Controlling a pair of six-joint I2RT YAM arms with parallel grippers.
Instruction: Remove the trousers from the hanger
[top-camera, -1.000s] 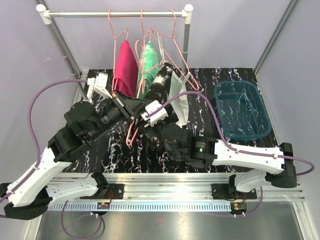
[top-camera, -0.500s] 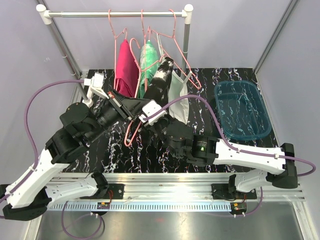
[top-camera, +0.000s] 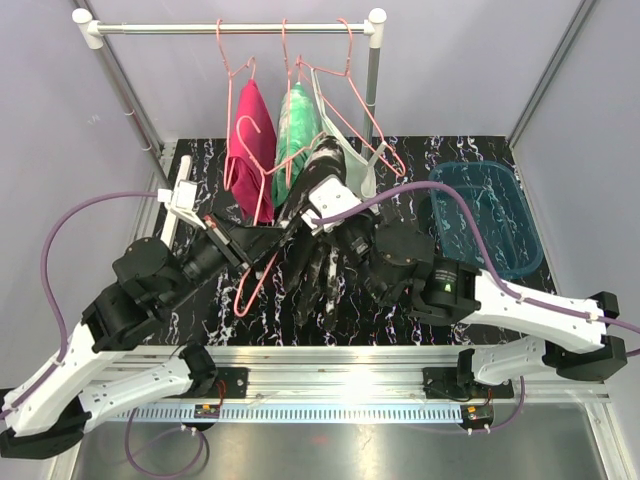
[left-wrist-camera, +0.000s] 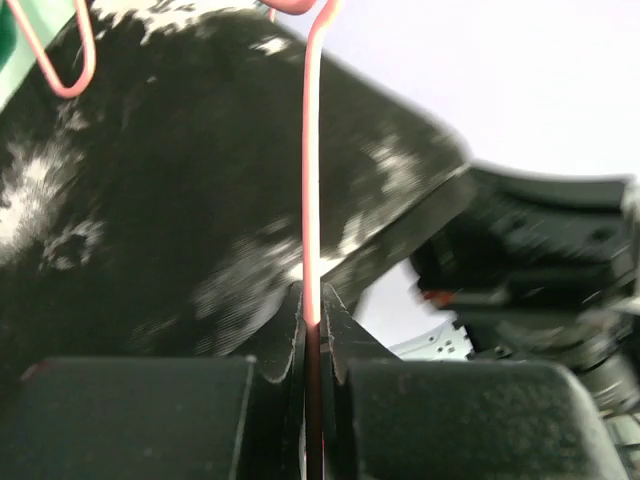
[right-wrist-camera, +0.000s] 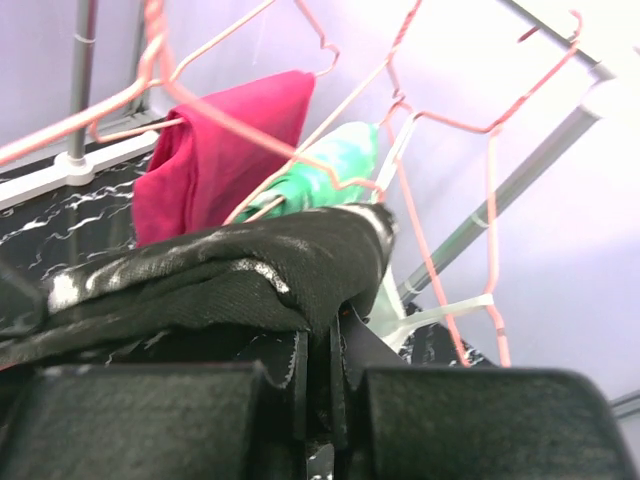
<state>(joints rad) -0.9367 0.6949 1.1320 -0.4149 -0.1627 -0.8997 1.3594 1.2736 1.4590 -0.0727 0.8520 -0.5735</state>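
Plainly, the left gripper (left-wrist-camera: 311, 305) is pinched tight on the pink wire hanger (left-wrist-camera: 311, 150), and the right gripper (right-wrist-camera: 320, 345) is clamped on a fold of the black-and-white trousers (top-camera: 318, 270). The trousers hang over the middle of the table (top-camera: 420, 160), their long axis running from far edge to near edge, just right of the hanger. The right arm would likely draw them toward the right edge.

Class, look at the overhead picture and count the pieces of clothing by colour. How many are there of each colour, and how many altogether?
Red garment: 1
Green garment: 1
White garment: 1
Black-and-white trousers: 1
Total: 4
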